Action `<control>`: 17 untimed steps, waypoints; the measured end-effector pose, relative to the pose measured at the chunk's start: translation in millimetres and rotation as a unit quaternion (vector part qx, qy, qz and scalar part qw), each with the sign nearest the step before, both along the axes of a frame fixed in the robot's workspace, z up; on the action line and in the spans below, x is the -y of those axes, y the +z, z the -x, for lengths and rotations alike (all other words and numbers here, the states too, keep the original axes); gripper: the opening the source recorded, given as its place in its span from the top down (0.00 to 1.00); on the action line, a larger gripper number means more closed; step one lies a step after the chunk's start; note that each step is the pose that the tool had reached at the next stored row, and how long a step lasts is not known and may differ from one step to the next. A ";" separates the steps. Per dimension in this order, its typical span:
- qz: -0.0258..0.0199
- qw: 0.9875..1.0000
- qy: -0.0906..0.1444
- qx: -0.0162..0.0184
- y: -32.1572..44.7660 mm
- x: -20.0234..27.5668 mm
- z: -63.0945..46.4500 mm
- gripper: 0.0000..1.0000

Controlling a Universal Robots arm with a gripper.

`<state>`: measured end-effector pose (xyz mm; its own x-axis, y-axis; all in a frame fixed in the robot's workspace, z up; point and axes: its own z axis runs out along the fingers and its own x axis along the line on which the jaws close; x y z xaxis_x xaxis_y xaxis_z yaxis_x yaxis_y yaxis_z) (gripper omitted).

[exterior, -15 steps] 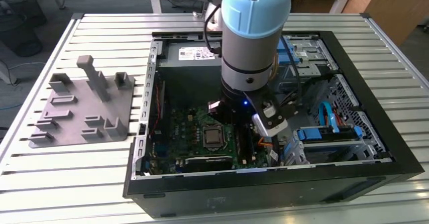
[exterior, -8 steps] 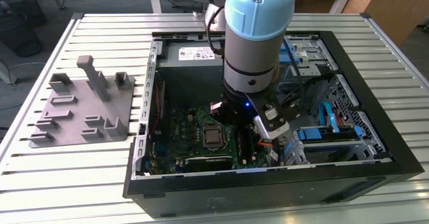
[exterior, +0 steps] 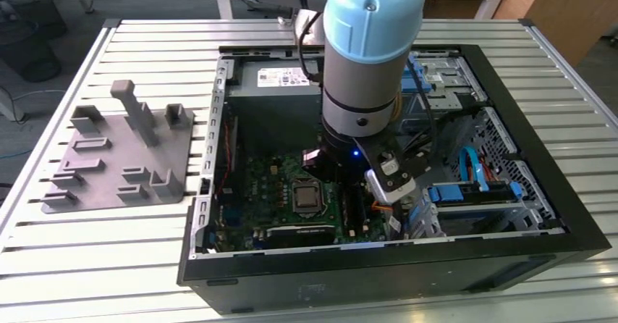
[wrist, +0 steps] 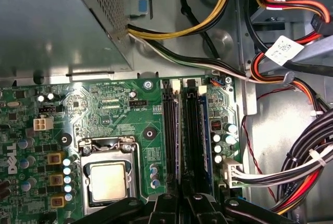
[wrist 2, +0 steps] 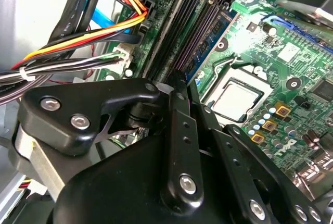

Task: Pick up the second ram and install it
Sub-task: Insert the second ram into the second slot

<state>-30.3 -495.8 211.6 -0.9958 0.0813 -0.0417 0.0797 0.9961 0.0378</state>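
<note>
In the exterior view my gripper (exterior: pixel 383 191) reaches down inside the open computer case, over the motherboard's memory slots (wrist: pixel 169 125). In the second wrist view the black fingers (wrist 2: pixel 178 99) press close together. The second ram (wrist 2: pixel 216 39), a slim blue-green board, runs out from between my gripper's (wrist 2: pixel 188 78) tips. It stands on edge along the outer black slot. In the first wrist view it shows as a thin blue strip (wrist: pixel 205 130) leading toward my gripper (wrist: pixel 182 199). How deep it sits in the slot is hidden.
The processor socket (wrist: pixel 106 181) lies beside the slots. Bundled power cables (wrist 2: pixel 78 41) crowd the other side. The power supply box (wrist: pixel 57 21) stands beyond the slots. The grey fixture plate (exterior: pixel 106 165) with upright posts lies outside the case, on the exterior view's left.
</note>
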 end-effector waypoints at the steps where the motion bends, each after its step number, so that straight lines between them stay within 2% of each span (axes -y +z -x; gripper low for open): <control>1: 0.000 1.000 0.000 0.000 -0.1 0.0 0.0 0.86; 12: 0.000 1.000 0.001 0.000 -1.5 -1.1 1.4 0.86; 17: 0.002 1.000 0.001 0.000 -1.9 -1.1 1.4 0.86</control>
<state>-31.7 -494.7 209.7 -0.9960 0.0794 -0.0421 0.0780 0.9964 0.0334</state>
